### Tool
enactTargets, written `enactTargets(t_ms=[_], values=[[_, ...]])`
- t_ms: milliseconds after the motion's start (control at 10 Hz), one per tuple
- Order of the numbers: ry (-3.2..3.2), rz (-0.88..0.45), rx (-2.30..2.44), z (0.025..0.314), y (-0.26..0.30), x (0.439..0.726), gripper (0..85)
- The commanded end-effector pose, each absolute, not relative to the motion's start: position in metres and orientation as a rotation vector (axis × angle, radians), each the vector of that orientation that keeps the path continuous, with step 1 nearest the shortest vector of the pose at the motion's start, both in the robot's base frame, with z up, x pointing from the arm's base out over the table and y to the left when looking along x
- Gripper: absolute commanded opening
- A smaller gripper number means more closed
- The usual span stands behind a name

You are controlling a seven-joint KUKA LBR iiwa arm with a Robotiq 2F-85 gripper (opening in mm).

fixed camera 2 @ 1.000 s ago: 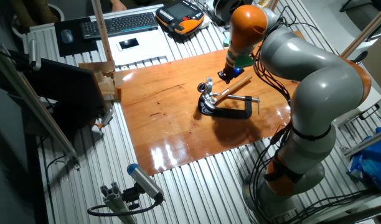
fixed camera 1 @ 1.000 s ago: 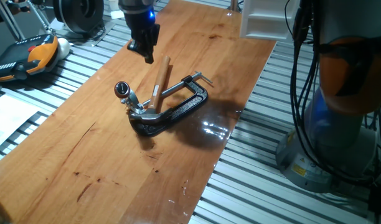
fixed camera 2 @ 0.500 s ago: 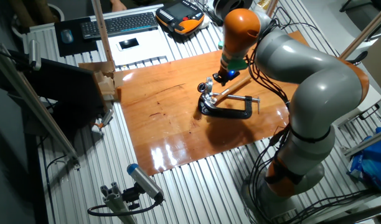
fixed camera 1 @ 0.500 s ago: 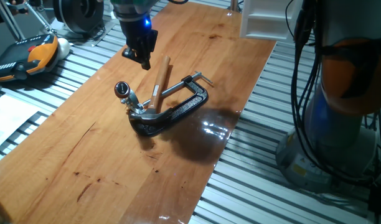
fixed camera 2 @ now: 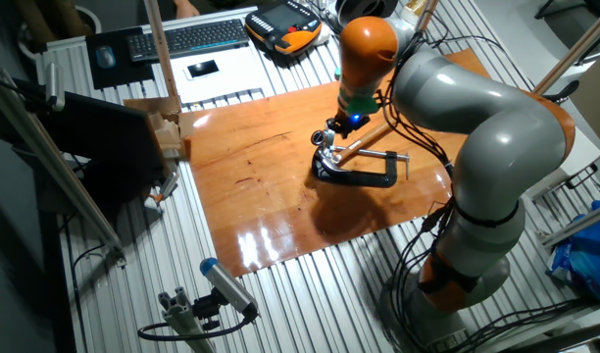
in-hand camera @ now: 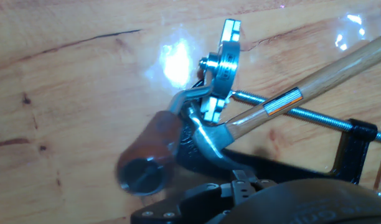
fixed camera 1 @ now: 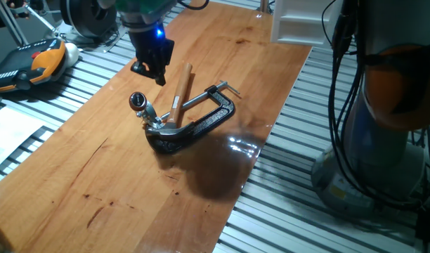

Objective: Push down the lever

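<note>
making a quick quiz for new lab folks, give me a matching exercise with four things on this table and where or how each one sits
Things:
1. lever
2. hammer
3. C-clamp
4. gripper

States:
A. black frame lying flat on the wood
B. hovering above the knob, not touching it
C. wooden handle slanting up across the clamp
D. raised, dark round knob at its upper end

Pairs: 1-D, 2-C, 3-A, 4-B
</note>
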State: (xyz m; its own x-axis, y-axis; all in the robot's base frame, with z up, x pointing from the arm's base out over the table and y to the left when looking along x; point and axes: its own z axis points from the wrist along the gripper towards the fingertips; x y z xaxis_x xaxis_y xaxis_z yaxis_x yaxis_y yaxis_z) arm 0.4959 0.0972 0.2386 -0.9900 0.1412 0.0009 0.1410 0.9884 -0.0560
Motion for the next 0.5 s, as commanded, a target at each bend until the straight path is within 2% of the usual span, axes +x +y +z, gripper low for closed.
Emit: enactTargets(t_ms=[0, 400], values=[[-3.127, 0.092, -0.238, 0.239, 0.103, 0.494, 0.0], [-3.138, 0.08, -0.354, 0.235, 0.116, 0.486, 0.0]])
